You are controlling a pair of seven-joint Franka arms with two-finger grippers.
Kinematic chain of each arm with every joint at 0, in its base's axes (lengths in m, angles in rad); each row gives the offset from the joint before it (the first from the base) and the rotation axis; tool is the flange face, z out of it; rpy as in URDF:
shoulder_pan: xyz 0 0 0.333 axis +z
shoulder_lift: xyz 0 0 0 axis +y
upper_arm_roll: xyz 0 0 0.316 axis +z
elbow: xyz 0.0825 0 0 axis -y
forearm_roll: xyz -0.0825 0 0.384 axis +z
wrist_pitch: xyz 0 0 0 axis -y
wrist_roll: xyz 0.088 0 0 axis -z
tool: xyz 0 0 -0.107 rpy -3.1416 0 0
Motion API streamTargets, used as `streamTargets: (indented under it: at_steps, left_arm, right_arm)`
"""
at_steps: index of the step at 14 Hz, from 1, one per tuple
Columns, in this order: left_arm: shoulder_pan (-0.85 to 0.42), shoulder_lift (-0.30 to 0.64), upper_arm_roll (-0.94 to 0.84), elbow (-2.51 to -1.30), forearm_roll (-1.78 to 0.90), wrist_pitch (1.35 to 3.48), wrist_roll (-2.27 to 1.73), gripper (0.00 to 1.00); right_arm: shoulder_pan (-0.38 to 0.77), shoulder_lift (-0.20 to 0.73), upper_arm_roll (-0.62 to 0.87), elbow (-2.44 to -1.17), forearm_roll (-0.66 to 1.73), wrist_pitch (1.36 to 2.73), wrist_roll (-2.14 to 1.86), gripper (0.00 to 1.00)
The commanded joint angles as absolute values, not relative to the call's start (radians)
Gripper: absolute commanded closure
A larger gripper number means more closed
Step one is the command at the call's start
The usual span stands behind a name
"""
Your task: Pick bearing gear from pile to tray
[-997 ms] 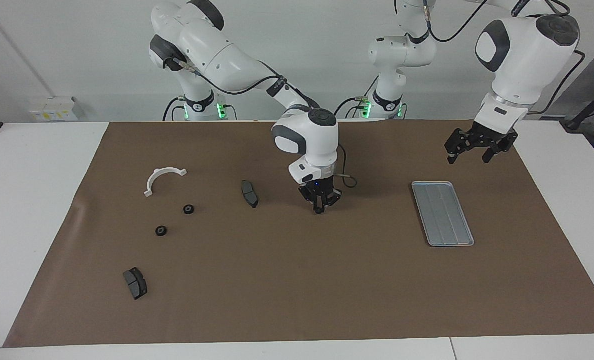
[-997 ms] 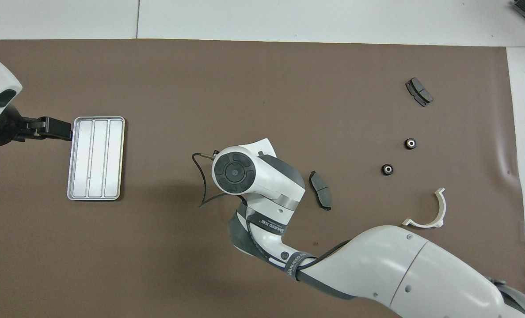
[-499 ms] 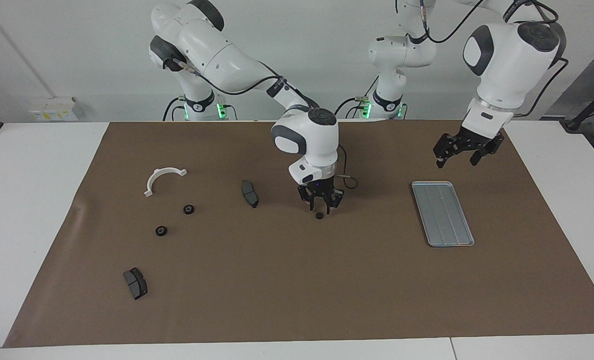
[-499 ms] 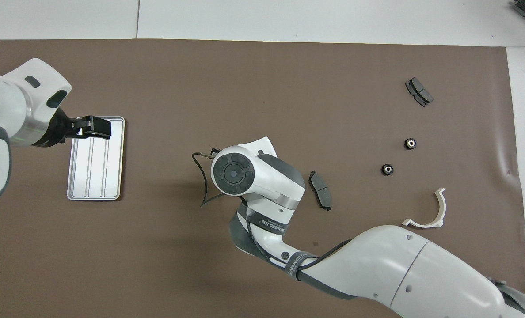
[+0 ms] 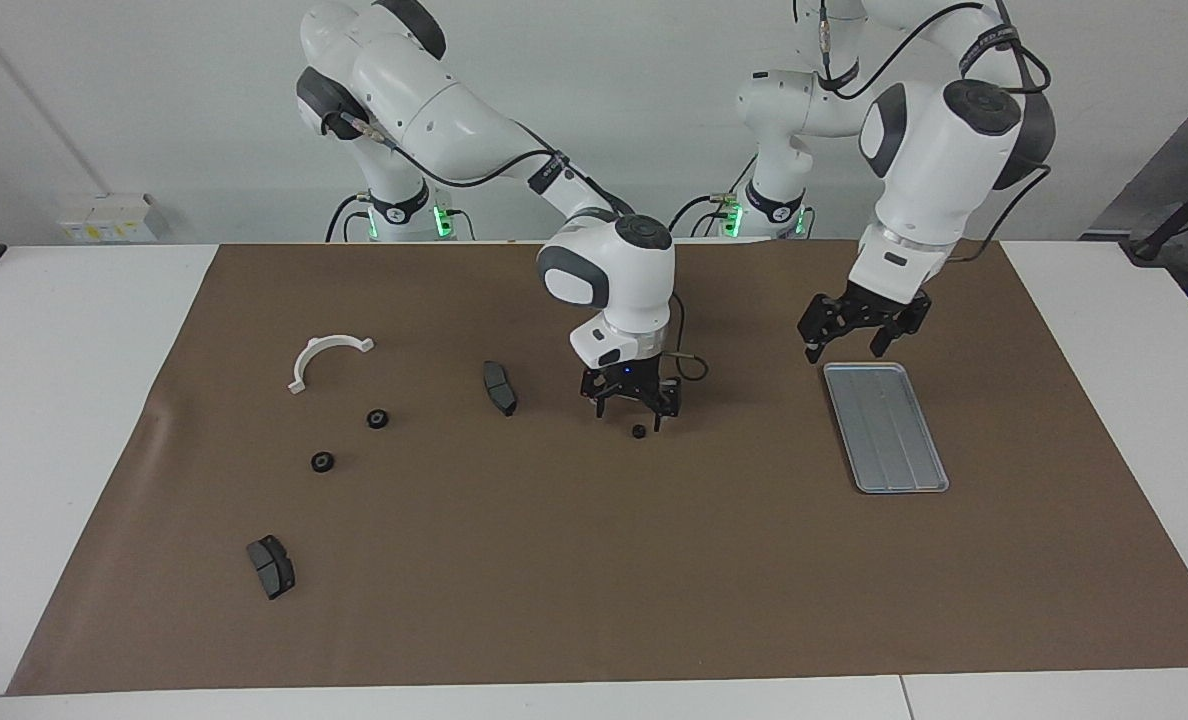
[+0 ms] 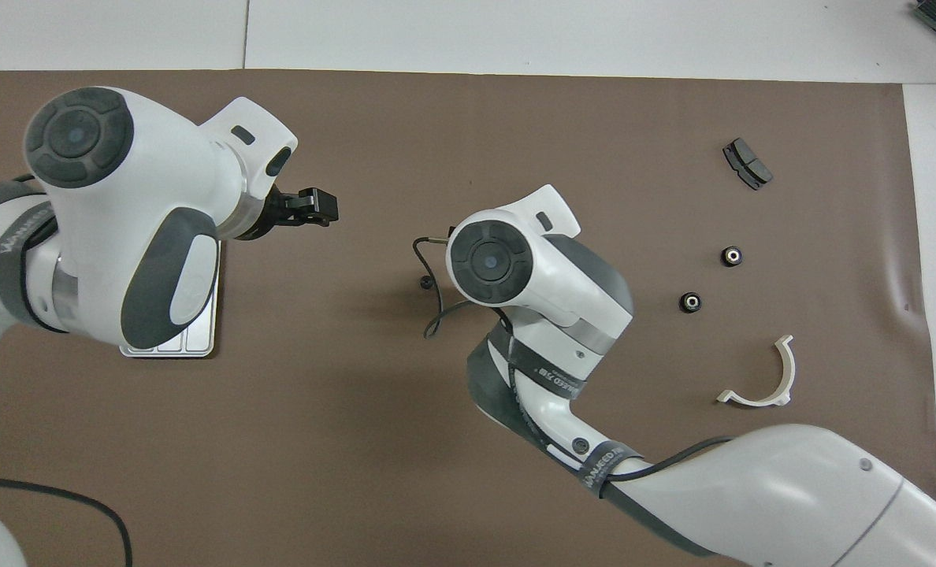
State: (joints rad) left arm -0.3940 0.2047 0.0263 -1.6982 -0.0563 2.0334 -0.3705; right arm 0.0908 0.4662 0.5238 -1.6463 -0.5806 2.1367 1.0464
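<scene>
Facing view: my right gripper (image 5: pixel 630 411) hangs low over the middle of the brown mat (image 5: pixel 594 600), jaws spread wide and holding nothing. One small black gear (image 5: pixel 638 431) lies on the mat just under and clear of my fingertips. It is well apart from the tray (image 5: pixel 886 426), which sits toward the left arm's end of the table and carries nothing.

My left gripper (image 5: pixel 857 331) is high over the mat, level with the tray's end away from the robot and toward the mat's middle, jaws also wide and empty.

The pile lies toward the right arm's end: two more gears (image 5: pixel 377 419), (image 5: pixel 322 462), a white half-ring (image 5: pixel 326 358) and two dark pads (image 5: pixel 499 387), (image 5: pixel 271 566).

Risks, in my judgement: the gear is small and round, so an off-centre closure could flick it away or roll it. Only my right wrist is over the centre; a reach for the gear by the left arm could foul my right one. A release from too high could bounce the gear over the tray's low rim.
</scene>
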Motion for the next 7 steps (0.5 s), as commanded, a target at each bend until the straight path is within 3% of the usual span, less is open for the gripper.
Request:
streamTargets:
  at_steps: [1, 3, 7]
  left_arm:
    - [-0.487, 0.386, 0.044, -1.515, -0.057, 2.014, -0.458, 0.00]
    - [-0.521, 0.466, 0.046, -1.453, -0.054, 2.020, -0.477, 0.00]
    - [-0.578, 0.495, 0.044, -1.495, -0.048, 2.123, -0.477, 0.00]
  right_arm:
    - [0.077, 0.330, 0.386, -1.746, -0.407, 2.152, 0.770, 0.00]
    - [0.075, 0.296, 0.271, -1.755, -0.286, 2.151, 0.533, 0.00]
    - [0.074, 0.295, 0.106, -1.761, -0.138, 2.158, 0.185, 0.00]
